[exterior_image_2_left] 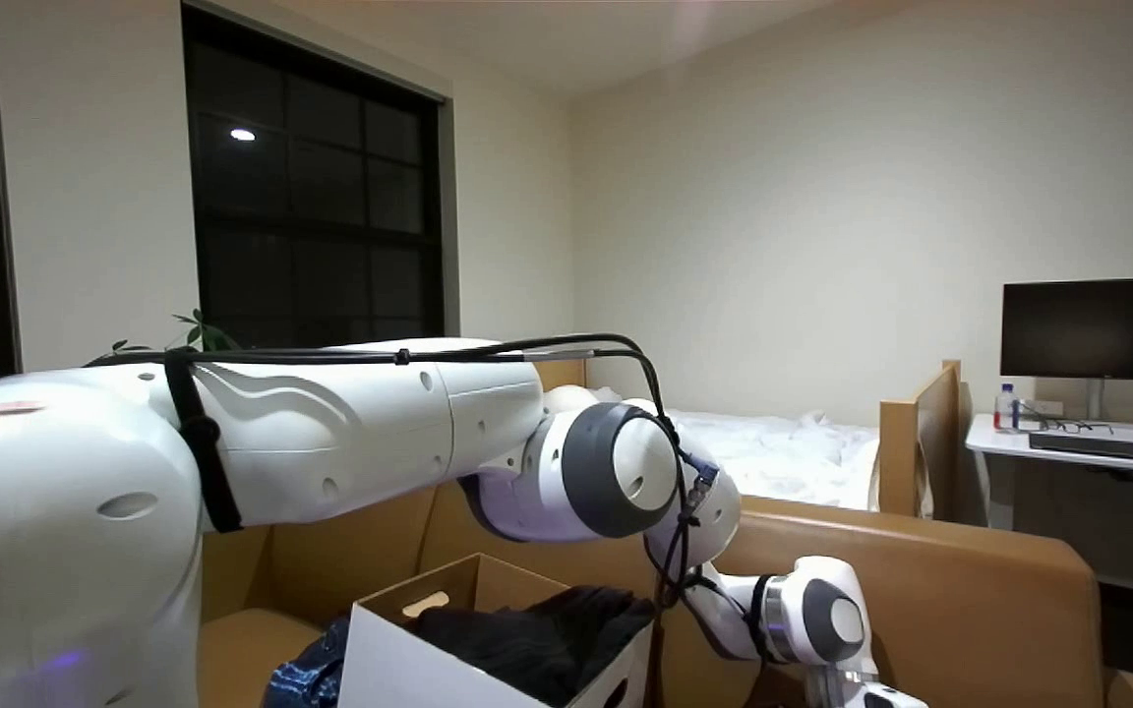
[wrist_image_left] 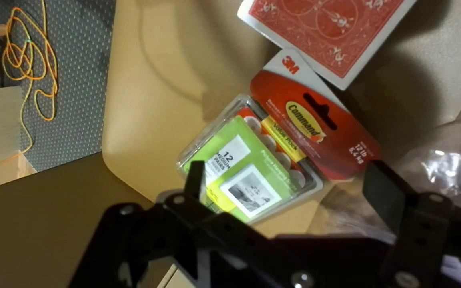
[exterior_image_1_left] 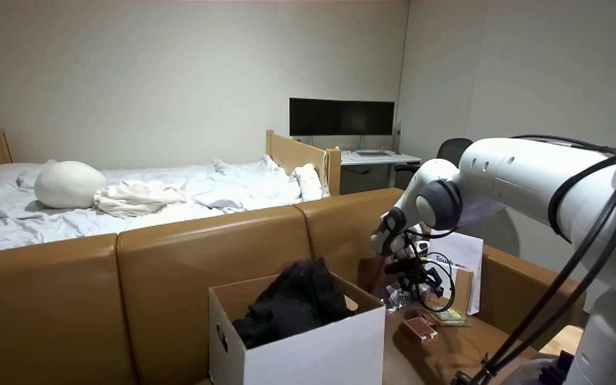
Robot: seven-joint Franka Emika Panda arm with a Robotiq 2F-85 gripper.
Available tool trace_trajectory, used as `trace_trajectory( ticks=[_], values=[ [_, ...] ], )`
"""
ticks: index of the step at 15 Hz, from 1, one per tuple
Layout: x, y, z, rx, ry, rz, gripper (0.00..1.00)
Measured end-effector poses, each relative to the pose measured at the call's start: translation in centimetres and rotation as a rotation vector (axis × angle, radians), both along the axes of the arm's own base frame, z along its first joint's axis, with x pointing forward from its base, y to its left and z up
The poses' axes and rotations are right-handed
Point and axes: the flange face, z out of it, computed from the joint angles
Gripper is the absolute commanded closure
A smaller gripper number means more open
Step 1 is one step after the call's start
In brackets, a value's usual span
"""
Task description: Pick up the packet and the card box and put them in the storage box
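Observation:
The packet (wrist_image_left: 230,160) is a green and red Command blister pack lying on the sofa seat; it also shows in an exterior view (exterior_image_1_left: 451,316). The card box (wrist_image_left: 326,28), red with a white border, lies beside it, its corner at the packet's red header; it also shows in an exterior view (exterior_image_1_left: 420,328). My gripper (wrist_image_left: 290,174) is open and empty above the packet, fingers spread either side of its lower part; it shows also in an exterior view (exterior_image_1_left: 420,280). The storage box (exterior_image_1_left: 313,353) is a large white carton, also visible in an exterior view (exterior_image_2_left: 448,659).
Black cloth (exterior_image_1_left: 297,305) fills the top of the storage box. A crumpled clear plastic bag (wrist_image_left: 434,172) lies near the packet. A white "Touch me" bag (exterior_image_1_left: 466,251) and a brown-edged box (exterior_image_1_left: 463,289) stand behind. The sofa backrest (exterior_image_1_left: 206,251) runs along the back.

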Motion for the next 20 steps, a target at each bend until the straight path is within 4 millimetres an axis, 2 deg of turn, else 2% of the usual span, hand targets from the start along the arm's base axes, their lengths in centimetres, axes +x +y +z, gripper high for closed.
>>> trace_trajectory(
  ticks=[4,8,11,15,20],
  values=[
    [-0.7,1.9,-1.8,0.032,0.049,0.043,0.0],
    [-0.8,3.5,-2.6,0.053,0.074,0.074,0.0],
    [-1.4,3.8,-2.9,0.054,0.109,0.066,0.0],
    [-3.1,4.1,-3.4,0.104,0.197,0.024,0.0],
    [-3.2,3.7,-3.3,0.104,0.191,0.004,0.0]
  ],
)
